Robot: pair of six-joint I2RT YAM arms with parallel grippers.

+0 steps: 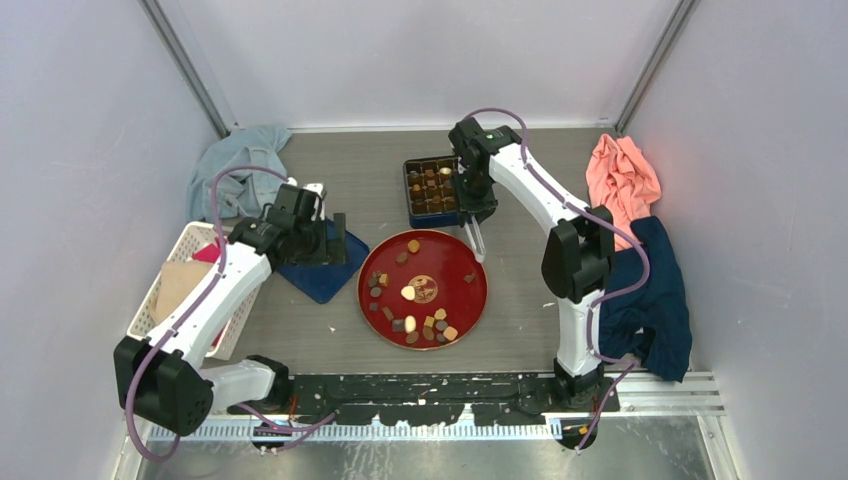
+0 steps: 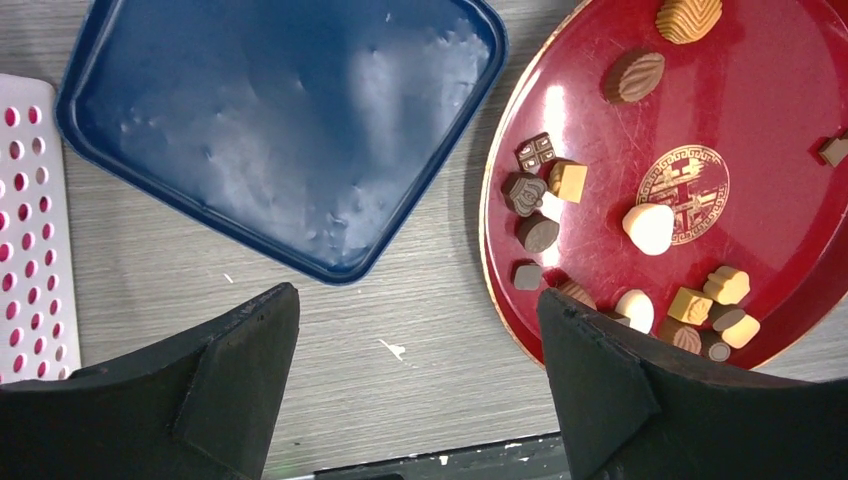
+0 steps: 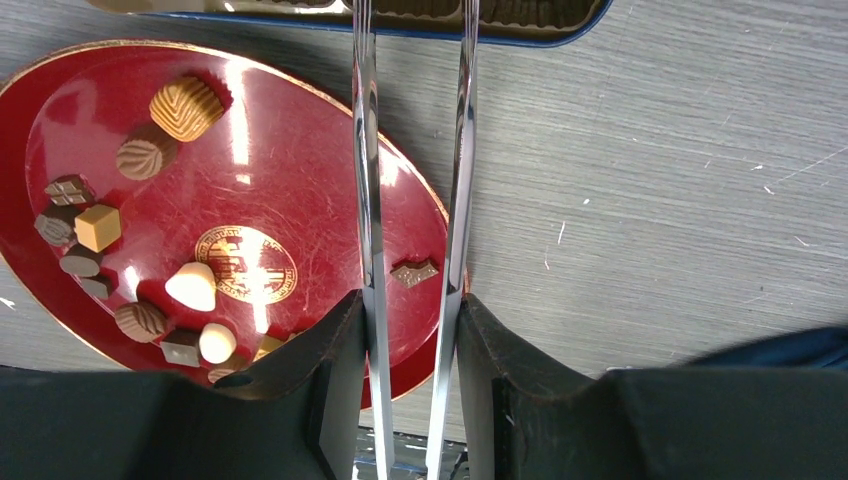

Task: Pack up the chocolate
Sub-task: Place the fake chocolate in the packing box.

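Note:
Several chocolate pieces (image 1: 408, 293) (image 2: 649, 227) (image 3: 185, 107) lie scattered on the red plate (image 1: 472, 300) (image 2: 600, 150) (image 3: 300, 150). Behind it stands a blue compartment box (image 1: 409, 190) (image 3: 560, 25) with more pieces in it. My right gripper (image 1: 478, 208) (image 3: 410, 305) hangs at the box's right side, shut on metal tongs (image 1: 476, 242) (image 3: 365, 150). Their arms run past the plate toward the box, and the tips are out of view. My left gripper (image 1: 328, 228) (image 2: 418, 330) is open and empty, above the blue lid (image 1: 325, 275) (image 2: 280, 130).
A white perforated basket (image 1: 170, 290) (image 2: 30, 230) sits at the left. A light blue cloth (image 1: 240, 165) lies at the back left. A salmon cloth (image 1: 622, 180) and a navy cloth (image 1: 655, 300) lie at the right. A black rail (image 1: 420, 390) runs along the near edge.

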